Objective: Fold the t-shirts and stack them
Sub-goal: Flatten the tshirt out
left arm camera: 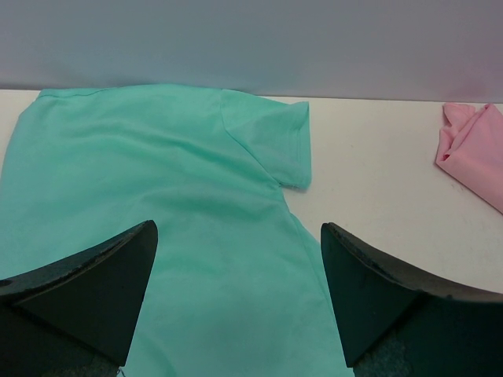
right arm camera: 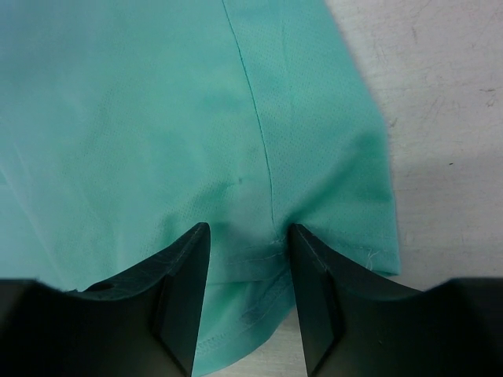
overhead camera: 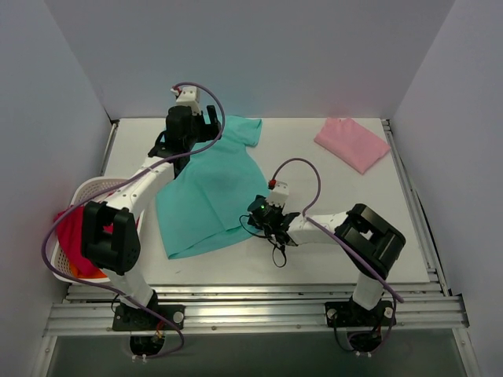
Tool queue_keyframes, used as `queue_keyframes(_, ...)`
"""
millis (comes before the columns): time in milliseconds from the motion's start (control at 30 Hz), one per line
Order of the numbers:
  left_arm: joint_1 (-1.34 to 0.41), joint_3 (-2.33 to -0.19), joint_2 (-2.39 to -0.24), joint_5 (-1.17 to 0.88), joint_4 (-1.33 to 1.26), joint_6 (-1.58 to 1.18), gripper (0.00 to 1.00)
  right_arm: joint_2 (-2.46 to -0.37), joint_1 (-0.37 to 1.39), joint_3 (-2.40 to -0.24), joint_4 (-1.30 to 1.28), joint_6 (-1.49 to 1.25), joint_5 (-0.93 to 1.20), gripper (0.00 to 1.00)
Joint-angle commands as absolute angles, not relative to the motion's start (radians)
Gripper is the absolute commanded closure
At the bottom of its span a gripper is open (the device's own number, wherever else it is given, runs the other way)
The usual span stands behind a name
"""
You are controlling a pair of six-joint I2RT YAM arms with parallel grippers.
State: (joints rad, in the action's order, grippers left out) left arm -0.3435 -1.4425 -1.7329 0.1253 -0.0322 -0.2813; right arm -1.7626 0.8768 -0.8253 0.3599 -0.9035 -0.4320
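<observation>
Teal t-shirt (overhead camera: 208, 188) spread flat on the desk (overhead camera: 330, 243), near hem under the right fingers (right arm camera: 185, 290), half closed with no fabric pinched in the gap; hem corner in view to their right. White basket (overhead camera: 82, 192) at the near left, holding red cloth (overhead camera: 72, 236) mostly hidden by the left arm. Left fingers (left arm camera: 86, 290) wide open above the shirt's far part, holding nothing. Pink t-shirt (overhead camera: 352, 143) folded at the far right, near the desk edge, well apart.

The left arm (overhead camera: 134, 196) hides part of the basket (overhead camera: 86, 188).
</observation>
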Motion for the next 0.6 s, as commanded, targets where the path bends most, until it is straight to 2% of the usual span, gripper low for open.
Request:
queue_keyframes(0,-0.334,-1.482,-1.738,0.114,-0.043,-0.288,0.06,-1.787,0.871,-0.811,0.307,-0.907,-0.416,0.59)
queue_keyframes(567,-0.334,-1.493,-1.752,0.109,-0.034,-0.288,0.06,-1.700,0.874,-0.779,0.209,-0.931,-0.505,0.60)
